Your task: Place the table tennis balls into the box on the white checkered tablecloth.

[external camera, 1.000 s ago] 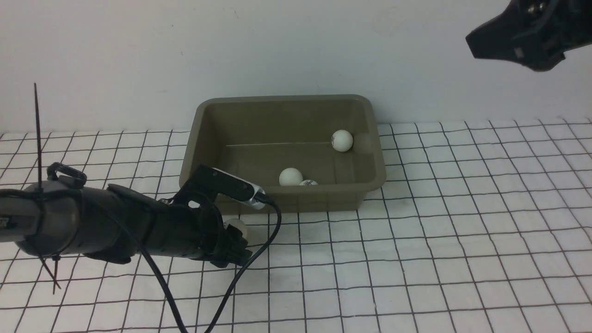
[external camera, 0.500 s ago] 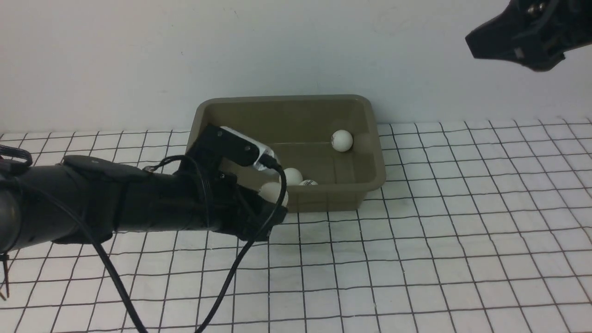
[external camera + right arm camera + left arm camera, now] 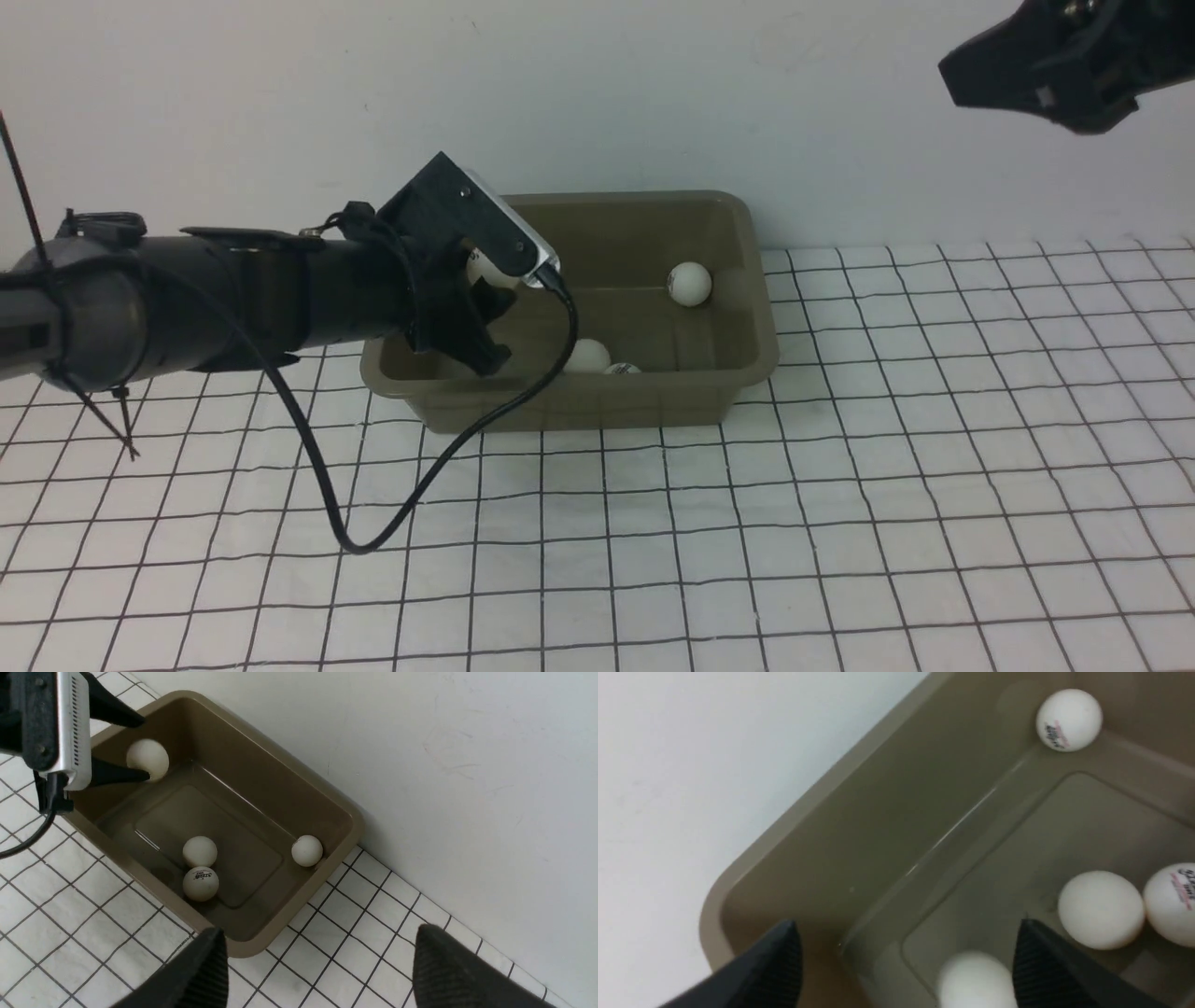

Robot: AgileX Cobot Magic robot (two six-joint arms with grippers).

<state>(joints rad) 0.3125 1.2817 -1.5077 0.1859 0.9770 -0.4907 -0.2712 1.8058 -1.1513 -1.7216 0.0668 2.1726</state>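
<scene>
The olive-brown box (image 3: 579, 198) stands on the white checkered tablecloth (image 3: 840, 513) against the back wall. Three table tennis balls lie on its floor: one (image 3: 689, 284) at the far right, two (image 3: 587, 356) (image 3: 623, 369) touching by the near wall. My left gripper (image 3: 499, 322) hangs over the box's left end, open. Another ball (image 3: 976, 980), blurred, sits loose between its fingers, close to one finger (image 3: 1041, 961); the right wrist view shows this ball (image 3: 147, 759) above the box floor. My right gripper (image 3: 320, 929) is open and empty, high at the right.
A black cable (image 3: 373, 532) loops from the left wrist camera down onto the cloth in front of the box. The white wall (image 3: 280, 112) rises directly behind the box.
My left arm rose from the cloth in front of the box and swung over its left end with a ball. Its jaws have now spread apart. The right arm stayed still.
</scene>
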